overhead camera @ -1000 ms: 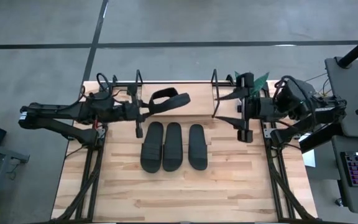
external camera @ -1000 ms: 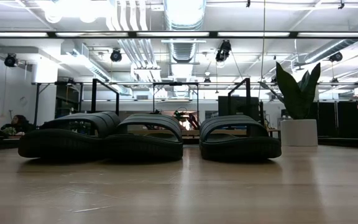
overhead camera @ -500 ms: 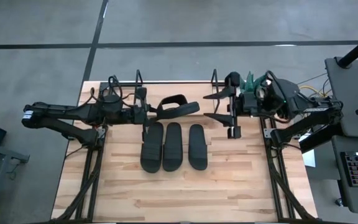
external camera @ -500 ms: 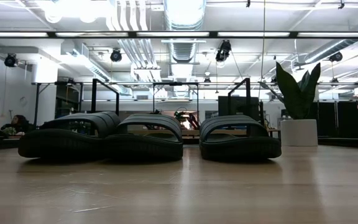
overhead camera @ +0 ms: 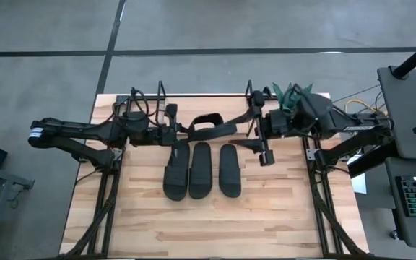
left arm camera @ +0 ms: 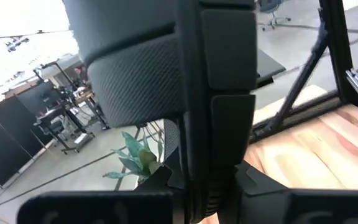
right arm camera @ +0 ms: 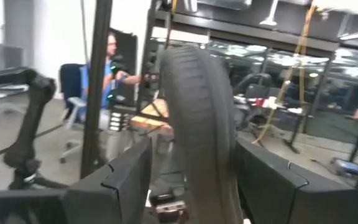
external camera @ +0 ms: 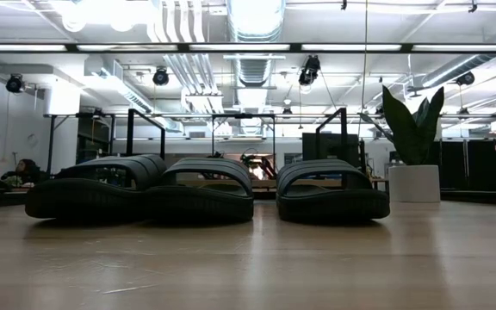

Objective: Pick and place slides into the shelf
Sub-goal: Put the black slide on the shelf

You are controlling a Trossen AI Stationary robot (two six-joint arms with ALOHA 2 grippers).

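Carried since earlier toward right gripper point(overhead camera: 253, 130): slide point(overhead camera: 209, 127), clamped by left gripper point(overhead camera: 173, 130), lengthwise between both, over shelf point(overhead camera: 160, 90); right fingers spread wide around its toe.

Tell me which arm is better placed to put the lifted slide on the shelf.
The right, probably: the left gripper already holds the lifted slide out to it. The right gripper is open around the slide's far end.

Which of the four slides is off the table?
The slide between the left gripper and right gripper, held by the left; the other three lie side by side on the tabletop.
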